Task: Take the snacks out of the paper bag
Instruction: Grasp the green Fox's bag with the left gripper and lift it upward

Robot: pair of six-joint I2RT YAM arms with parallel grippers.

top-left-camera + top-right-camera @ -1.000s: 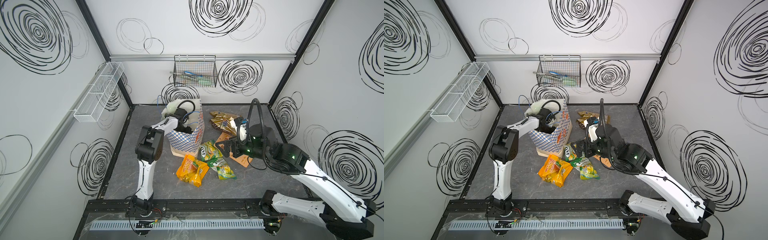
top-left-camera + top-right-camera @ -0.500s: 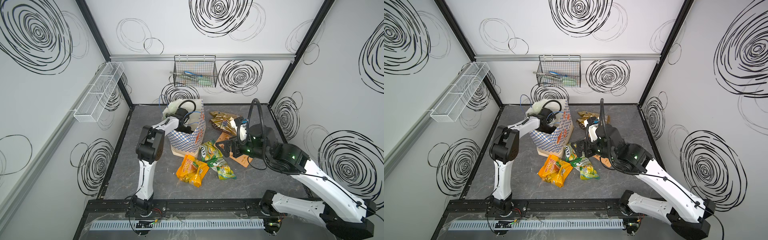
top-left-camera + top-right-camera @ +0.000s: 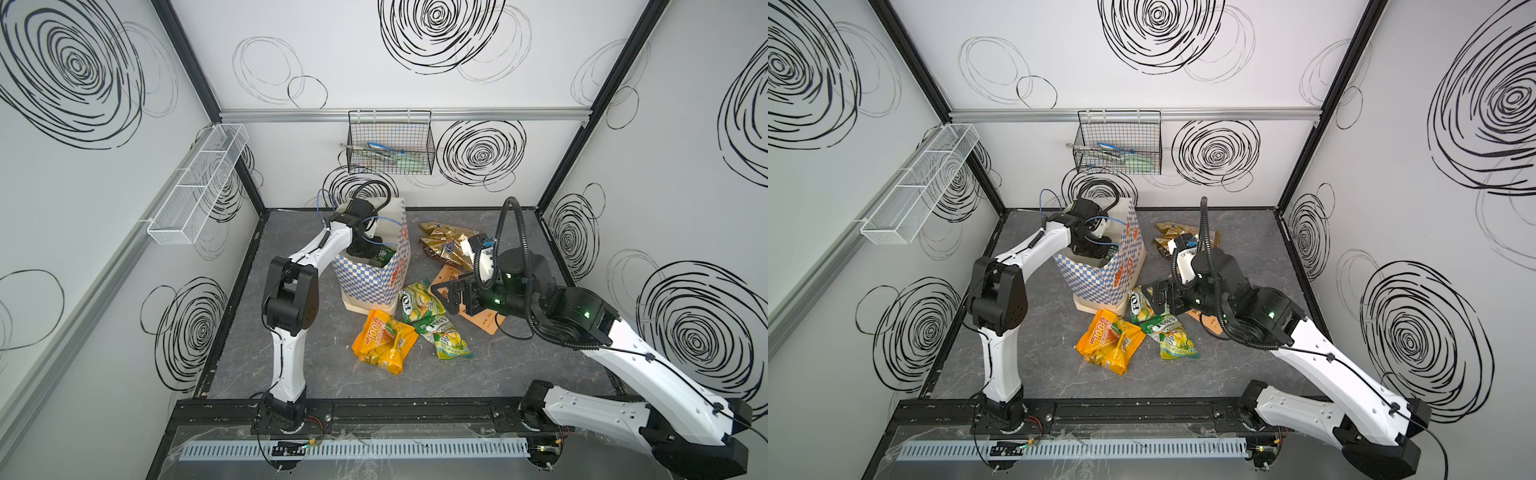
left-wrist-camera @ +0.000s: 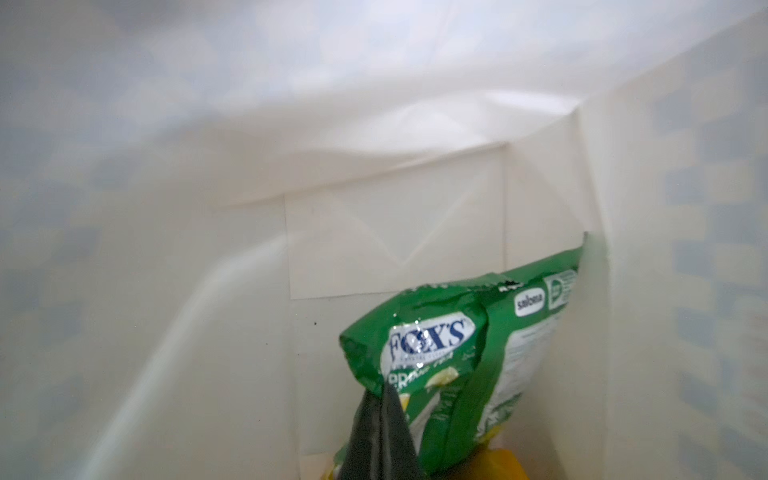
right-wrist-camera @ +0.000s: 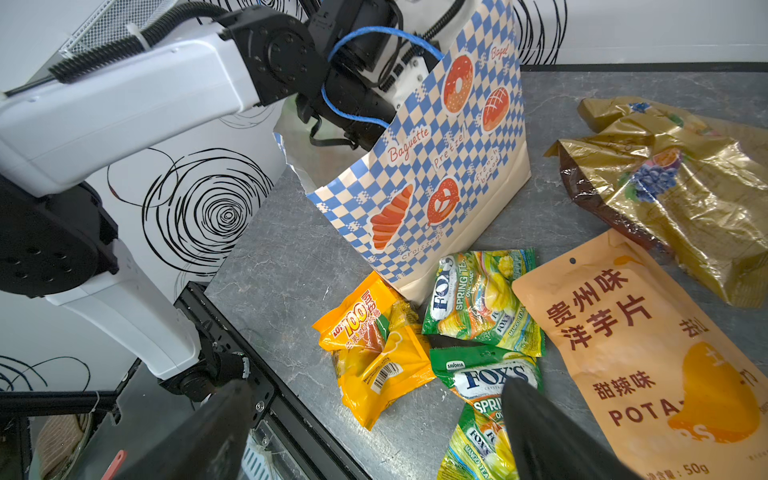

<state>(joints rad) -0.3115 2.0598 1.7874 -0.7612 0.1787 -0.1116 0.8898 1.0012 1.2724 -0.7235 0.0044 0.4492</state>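
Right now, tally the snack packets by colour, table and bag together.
Green packets: 3, two on the table, one in the paper bag pinched by the left gripper
Yellow-orange "100" packs: 2, overlapping, as far as I can tell
Orange-tan pouch: 1
Gold foil pack: 1
Total: 7; a yellow scrap deeper in the bag is too hidden to count

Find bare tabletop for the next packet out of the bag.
Widest bare patch: front of the table, bordered by the left arm, the yellow-orange packs and the front rail. Crowded: the right arm's side of the paper bag, from gold foil pack down to green-yellow packs.
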